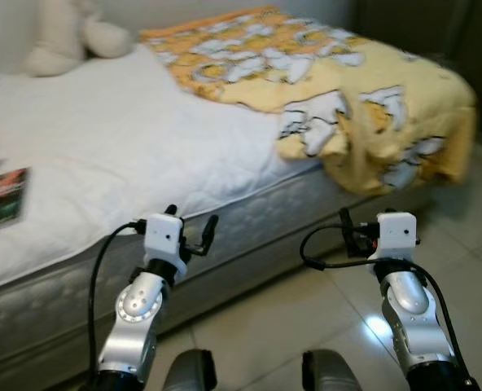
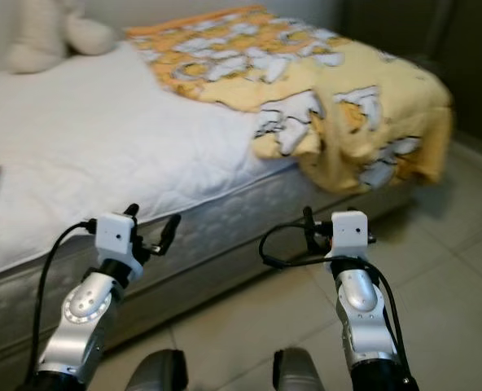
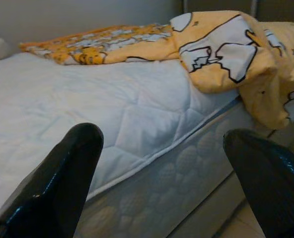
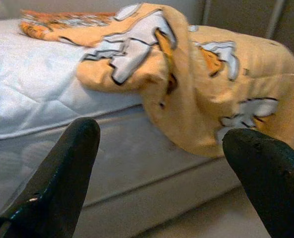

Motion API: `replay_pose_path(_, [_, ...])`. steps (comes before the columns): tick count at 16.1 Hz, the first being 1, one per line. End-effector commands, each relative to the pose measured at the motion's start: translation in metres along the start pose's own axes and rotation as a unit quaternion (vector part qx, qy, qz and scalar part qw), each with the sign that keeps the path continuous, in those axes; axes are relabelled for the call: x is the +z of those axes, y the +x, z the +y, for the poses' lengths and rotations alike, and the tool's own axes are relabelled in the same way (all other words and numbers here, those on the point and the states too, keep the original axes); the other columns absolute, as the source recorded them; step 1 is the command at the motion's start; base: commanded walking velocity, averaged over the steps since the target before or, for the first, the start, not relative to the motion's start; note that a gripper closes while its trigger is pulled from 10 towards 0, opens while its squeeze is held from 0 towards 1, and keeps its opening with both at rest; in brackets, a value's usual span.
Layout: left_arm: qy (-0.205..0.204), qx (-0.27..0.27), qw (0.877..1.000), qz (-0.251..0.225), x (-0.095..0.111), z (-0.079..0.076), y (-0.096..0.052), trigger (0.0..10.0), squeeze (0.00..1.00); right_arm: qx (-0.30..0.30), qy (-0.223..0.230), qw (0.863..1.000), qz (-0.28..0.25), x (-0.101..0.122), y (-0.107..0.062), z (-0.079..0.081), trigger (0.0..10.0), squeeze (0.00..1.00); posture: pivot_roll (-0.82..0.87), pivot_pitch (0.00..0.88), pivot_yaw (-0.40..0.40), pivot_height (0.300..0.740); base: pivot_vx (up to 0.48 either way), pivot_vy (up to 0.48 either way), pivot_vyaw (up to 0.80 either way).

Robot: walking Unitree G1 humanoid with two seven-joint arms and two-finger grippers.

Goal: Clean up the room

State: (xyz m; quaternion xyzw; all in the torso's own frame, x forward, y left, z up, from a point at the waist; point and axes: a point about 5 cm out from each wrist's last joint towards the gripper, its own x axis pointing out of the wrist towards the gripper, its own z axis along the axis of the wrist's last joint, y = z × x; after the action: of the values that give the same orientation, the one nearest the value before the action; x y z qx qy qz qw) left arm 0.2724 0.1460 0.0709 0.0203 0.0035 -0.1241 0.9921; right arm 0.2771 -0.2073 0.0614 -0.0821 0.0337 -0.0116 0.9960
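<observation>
A rumpled yellow cartoon-print blanket [image 1: 339, 90] lies bunched across the upper right of the frame, spilling over the corner of the bed [image 1: 102, 147]. The left gripper [image 3: 157, 188] and right gripper [image 4: 159, 183] hover low before the mattress edge, each with its fingers spread wide and holding nothing. A cream plush toy [image 1: 66, 32] sits upper left; something like a book [image 1: 1, 199] rests at the left edge. Straightening the blanket likely means stepping closer and pinching its hanging hem.
</observation>
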Motion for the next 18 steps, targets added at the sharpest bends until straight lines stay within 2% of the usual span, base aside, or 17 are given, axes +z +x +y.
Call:
replay_pose_path(1, [-0.009,0.001,1.000,-0.010,0.005,0.000,0.001,10.0,0.00,0.006,-0.008,1.000,-0.011,0.006,0.002,0.000,10.0,0.00,-0.20,0.000,0.120,0.658,0.454,0.000,0.00])
replay_pose_path(9, [-0.021,-0.014,0.999,-0.025,0.008,-0.010,-0.001,10.0,0.00,0.012,-0.016,1.000,-0.008,0.006,-0.003,-0.002,10.0,0.00,-0.22,0.000,0.118,0.658,0.451,0.000,0.00])
replay_pose_path(12, [-0.021,-0.030,0.999,-0.036,0.012,-0.015,0.001,10.0,0.00,0.008,-0.009,1.000,-0.004,0.007,-0.001,-0.002,10.0,0.00,-0.22,0.000,0.123,0.658,0.368,-0.301,-0.21])
replay_pose_path(15, [0.008,-0.020,0.999,-0.037,0.013,-0.013,0.003,10.0,0.00,0.004,-0.008,1.000,-0.005,0.008,-0.002,-0.003,10.0,0.00,-0.23,0.000,0.129,0.658,0.000,0.000,-0.65])
replay_pose_path(16, [0.036,-0.013,0.999,-0.031,0.013,-0.012,0.003,10.0,0.00,0.003,-0.008,1.000,-0.002,0.008,-0.002,-0.003,10.0,0.00,-0.24,0.000,0.136,0.658,0.000,0.000,-0.66])
replay_pose_path(18, [0.024,-0.015,0.999,-0.030,0.012,-0.011,0.001,10.0,0.00,0.003,-0.005,1.000,-0.001,0.007,-0.005,-0.002,10.0,0.00,-0.24,0.000,0.136,0.658,0.000,0.000,-0.68])
